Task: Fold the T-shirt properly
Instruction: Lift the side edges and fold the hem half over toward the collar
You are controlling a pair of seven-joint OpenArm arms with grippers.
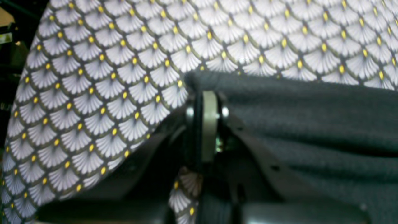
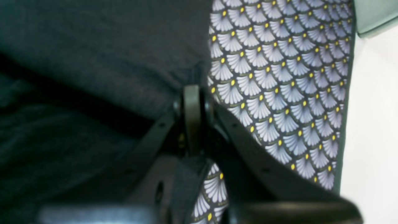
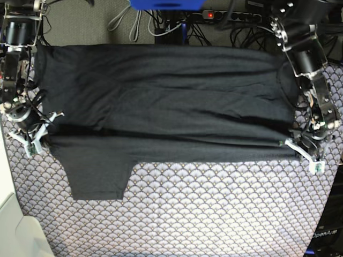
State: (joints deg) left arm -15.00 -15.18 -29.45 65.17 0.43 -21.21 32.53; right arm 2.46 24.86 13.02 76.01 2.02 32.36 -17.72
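The dark charcoal T-shirt (image 3: 161, 101) lies spread sideways across the fan-patterned tablecloth (image 3: 214, 214), plain side up, with a fold ridge running along its lower part. One sleeve (image 3: 99, 179) sticks out toward the front. My left gripper (image 3: 293, 140) sits at the shirt's right edge. In the left wrist view it (image 1: 206, 91) is shut on a pinch of the dark fabric (image 1: 311, 124). My right gripper (image 3: 47, 134) is at the shirt's left edge. In the right wrist view it (image 2: 192, 88) is shut on the fabric's edge (image 2: 93, 46).
Cables and a power strip (image 3: 214, 15) lie behind the table, beside a blue object (image 3: 166, 4). A white surface (image 3: 10, 225) borders the table's front left corner. The tablecloth's edge (image 2: 345, 93) runs close to my right gripper, with pale floor beyond.
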